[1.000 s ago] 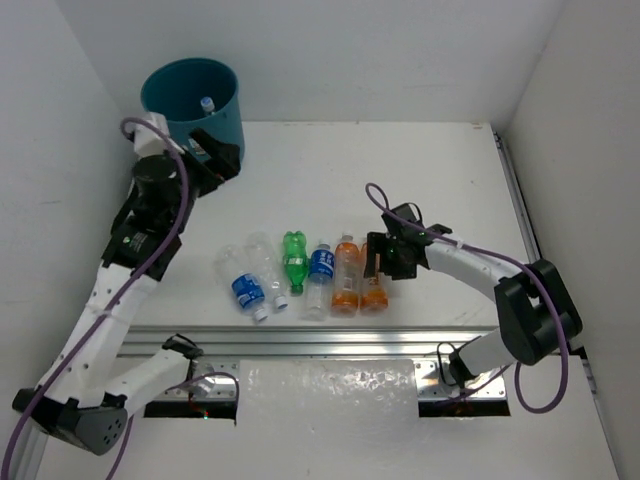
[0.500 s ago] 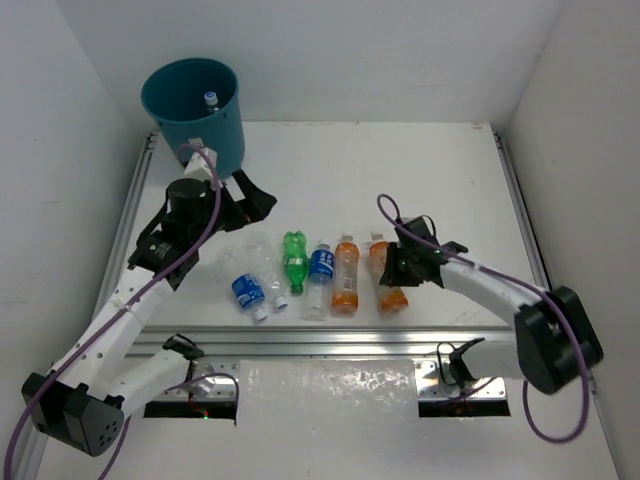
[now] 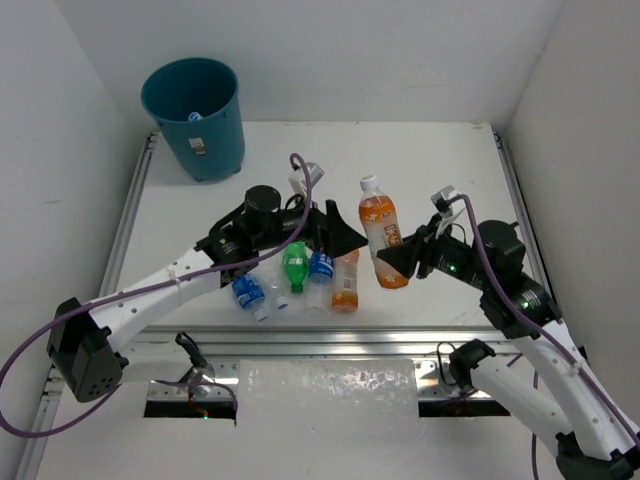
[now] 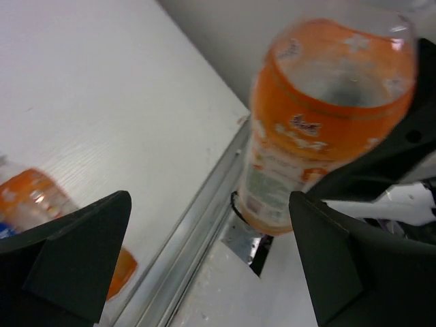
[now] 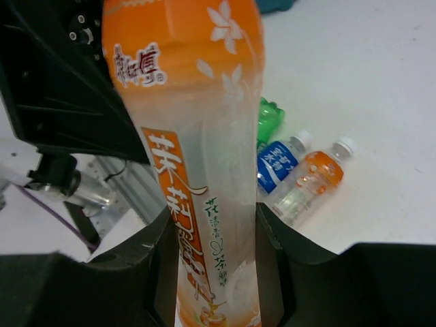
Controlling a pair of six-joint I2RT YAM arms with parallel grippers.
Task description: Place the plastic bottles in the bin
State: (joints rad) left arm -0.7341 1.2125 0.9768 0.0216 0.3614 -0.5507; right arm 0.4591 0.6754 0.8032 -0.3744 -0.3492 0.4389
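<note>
My right gripper (image 3: 402, 262) is clamped on the lower half of one orange bottle (image 3: 381, 232). It holds the bottle off the table (image 3: 450, 170), white cap pointing away from me, well apart from the bin (image 3: 196, 120) and off to its right. Gripping the bottom end leaves the upper body bare for a second grip. The bin stands on my left arm's side, so a handover looks like the sensible route. My left gripper (image 3: 336, 232) hangs just beside the bottle, on the side nearer the bin, jaws spread wide and holding nothing. In its wrist view the bottle stands beyond the fingertips (image 4: 82, 252); I think they are not touching it, though the blur leaves that unsure. The other bottles (image 3: 300, 275) lie side by side on the table, closer to my bases than the bin and well apart from it. One capped bottle (image 3: 196, 116) already shows inside the bin.
</note>
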